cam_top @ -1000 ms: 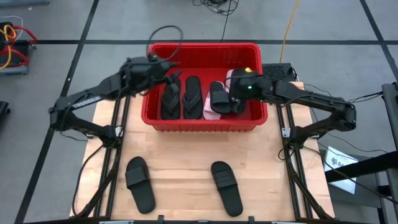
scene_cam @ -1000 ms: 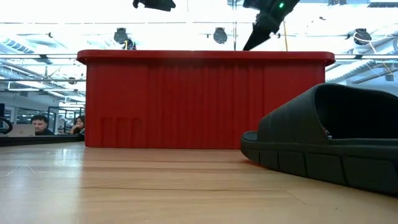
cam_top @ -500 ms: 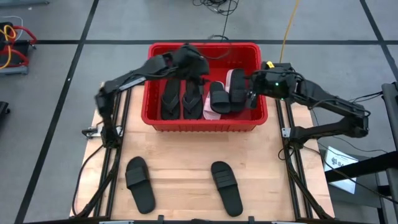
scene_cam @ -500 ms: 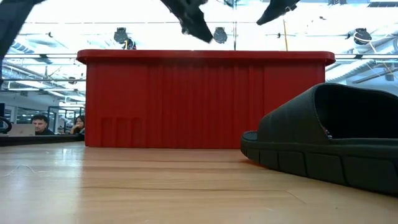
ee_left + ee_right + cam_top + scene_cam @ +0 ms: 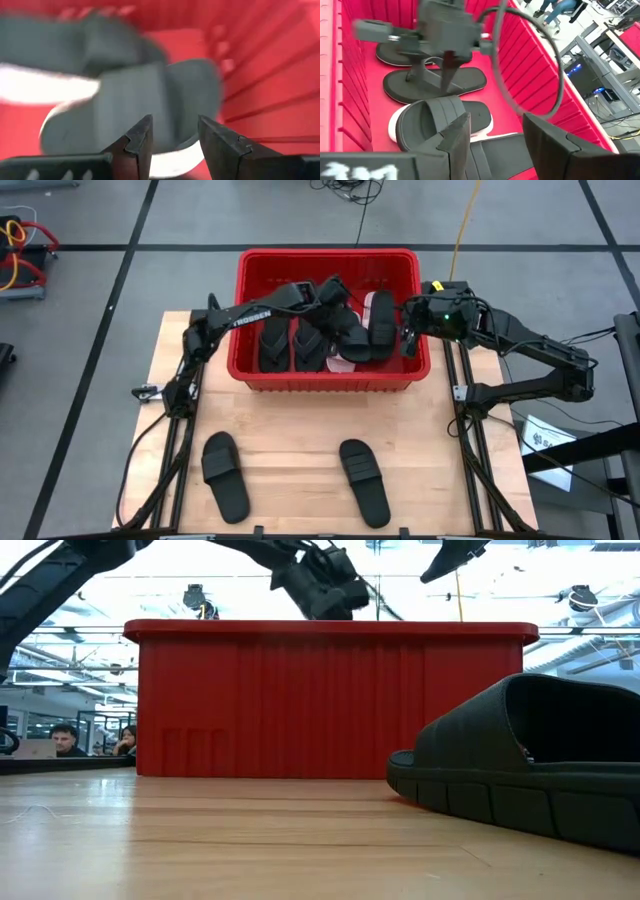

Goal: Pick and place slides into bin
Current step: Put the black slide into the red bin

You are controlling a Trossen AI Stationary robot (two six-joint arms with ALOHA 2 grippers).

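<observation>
So, on your left, the left arm reaches over the bin's (image 5: 330, 372) left wall, and the left gripper (image 5: 334, 292) hangs over the middle of the bin, above the slides there. Its wrist view shows its fingers (image 5: 141, 141) parted with nothing between them, pointing at a black slide (image 5: 145, 102) on the red floor.

On the near part of the table (image 5: 290, 430) you have two black slides outside the bin: one near-left (image 5: 225, 475) and one near the middle (image 5: 364, 480). From the low view, the big dark slide (image 5: 530, 755) fills the right foreground in front of the bin wall (image 5: 330, 700).

Inside the bin, left to right: two black flip-flops (image 5: 290, 343) side by side, a black slide (image 5: 352, 335) lying on a pink one (image 5: 345, 362), then another black slide (image 5: 382, 320) with a second pink one (image 5: 370, 302) peeking out at its far end.

On your right, the right gripper (image 5: 408, 340) sits just inside the bin's right wall, beside the right-hand black slide. Its fingers (image 5: 457, 135) stand apart and hold nothing; its wrist view looks down the bin at the slide (image 5: 442, 120), the flip-flops (image 5: 435, 82) and the left gripper (image 5: 445, 62) above them.

Two people (image 5: 90, 740) sit far back in the room, left of the bin in the low view.
</observation>
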